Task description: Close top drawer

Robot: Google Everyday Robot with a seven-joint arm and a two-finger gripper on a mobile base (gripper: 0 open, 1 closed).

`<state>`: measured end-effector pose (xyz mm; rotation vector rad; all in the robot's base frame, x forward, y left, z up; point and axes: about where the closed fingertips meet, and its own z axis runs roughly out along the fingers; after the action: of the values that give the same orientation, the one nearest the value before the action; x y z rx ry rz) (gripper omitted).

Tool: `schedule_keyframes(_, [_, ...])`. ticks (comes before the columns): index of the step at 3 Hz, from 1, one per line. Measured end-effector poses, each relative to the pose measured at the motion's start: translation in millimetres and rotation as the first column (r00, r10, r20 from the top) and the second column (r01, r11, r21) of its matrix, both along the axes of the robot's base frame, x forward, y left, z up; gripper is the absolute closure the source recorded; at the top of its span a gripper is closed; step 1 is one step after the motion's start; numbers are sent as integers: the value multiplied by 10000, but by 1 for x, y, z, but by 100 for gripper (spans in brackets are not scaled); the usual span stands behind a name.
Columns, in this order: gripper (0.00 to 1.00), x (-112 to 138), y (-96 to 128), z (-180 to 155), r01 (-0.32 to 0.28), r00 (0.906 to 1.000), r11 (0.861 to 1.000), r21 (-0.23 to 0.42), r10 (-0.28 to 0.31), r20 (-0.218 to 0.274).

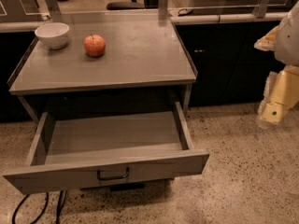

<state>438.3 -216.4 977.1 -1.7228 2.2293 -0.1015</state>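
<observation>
Your tool (pixel 274 107) hung at the far right (open or closed, you couldn't tell); the top drawer (pixel 154 168) stood pulled out under the counter (pixel 135 55), its wide front leftward and lower.

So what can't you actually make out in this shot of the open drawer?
From the camera view:
- Pincer: at the right edge, apart from the top drawer. The frame edge cuts off the arm, so its pose is unclear.
- Back of the drawer: in shadow under the cabinet top.
- Anything below the drawer: hidden by its front panel.
- Cables: cut off by the bottom edge.
</observation>
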Motion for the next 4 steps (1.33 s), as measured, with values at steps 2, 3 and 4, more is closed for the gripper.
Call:
schedule_keyframes(2, [0, -2, -2, -17, -155, 9999, 9994, 304, 156, -49])
schedule_keyframes(3, [0, -11, -12, -80, -407, 9980, 9881, 1480, 472, -412])
schedule_keyframes(4, [0, -34, -19, -182, -273, 9939, 9344, 3553, 633, -901])
